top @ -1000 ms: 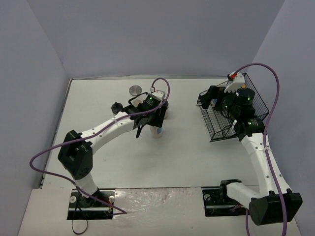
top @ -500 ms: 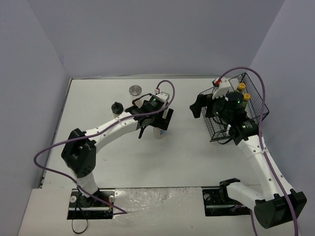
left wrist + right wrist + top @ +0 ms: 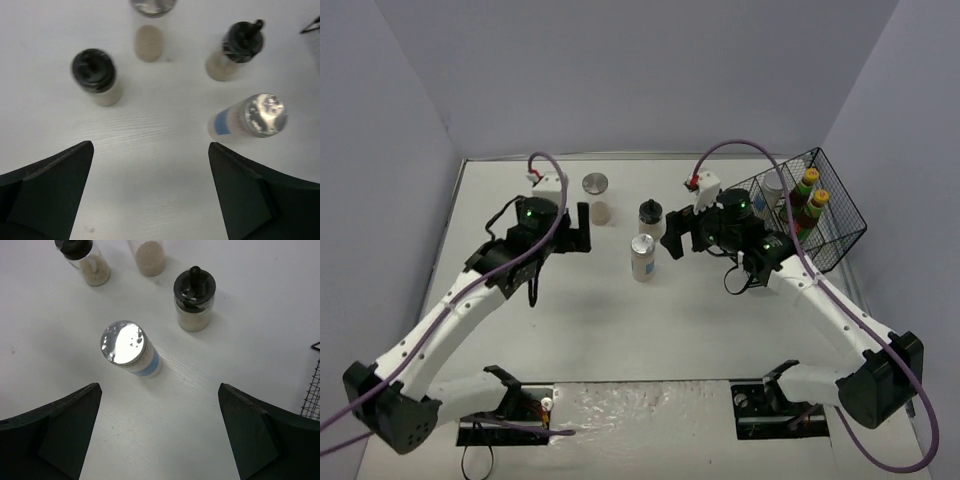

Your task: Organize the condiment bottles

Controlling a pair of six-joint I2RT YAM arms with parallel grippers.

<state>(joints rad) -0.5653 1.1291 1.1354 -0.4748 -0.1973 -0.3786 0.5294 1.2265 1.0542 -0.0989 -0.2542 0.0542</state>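
The white table (image 3: 150,165) bears two silver-lidded shakers (image 3: 256,119) and two black-lidded jars (image 3: 94,75).

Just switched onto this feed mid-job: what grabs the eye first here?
A cluster of small bottles stands in the middle of the table, the blue-banded shaker nearest the arms and a black-lidded jar just beyond it. The left gripper and right gripper hang open on either side, holding nothing. At the far right, a black wire basket holds two yellow-capped sauce bottles.
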